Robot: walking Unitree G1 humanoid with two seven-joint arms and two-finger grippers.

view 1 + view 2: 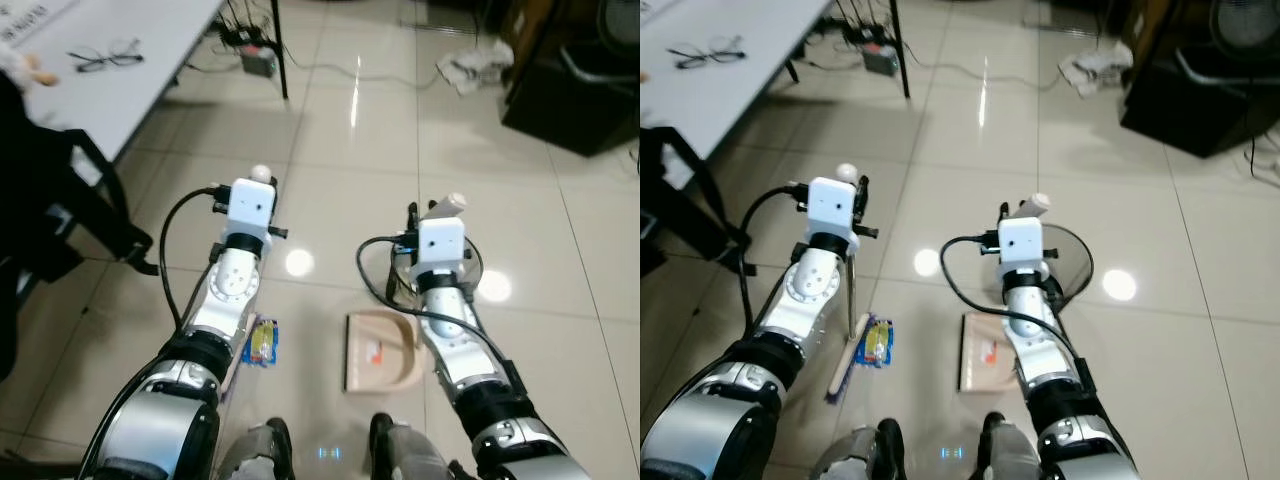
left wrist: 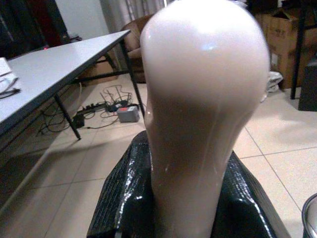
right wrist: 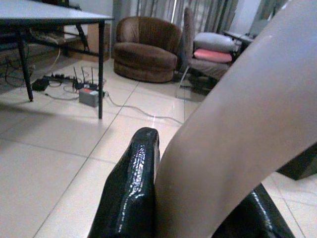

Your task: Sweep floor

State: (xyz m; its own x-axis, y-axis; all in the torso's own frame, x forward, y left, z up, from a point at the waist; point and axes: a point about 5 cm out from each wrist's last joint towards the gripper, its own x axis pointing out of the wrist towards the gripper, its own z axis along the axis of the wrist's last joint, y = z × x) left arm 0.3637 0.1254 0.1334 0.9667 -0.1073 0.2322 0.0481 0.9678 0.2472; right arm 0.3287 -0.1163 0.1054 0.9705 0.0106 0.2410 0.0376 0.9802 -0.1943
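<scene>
Left tool (image 2: 193, 208) clamped on brush handle (image 2: 205, 94); right tool (image 3: 193, 198) clamped on dustpan handle (image 3: 237, 124); snack wrapper (image 1: 876, 341) on floor below left tool.

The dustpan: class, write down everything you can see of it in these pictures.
The dustpan is pale beige plastic, a shallow tray with raised walls, lying on the tiled floor just ahead of the robot's feet. Something small and orange lies inside. Its long pale handle rises up to the right gripper, whose black fingers are shut on it. A wrapper lies apart on the floor to its left.
</scene>
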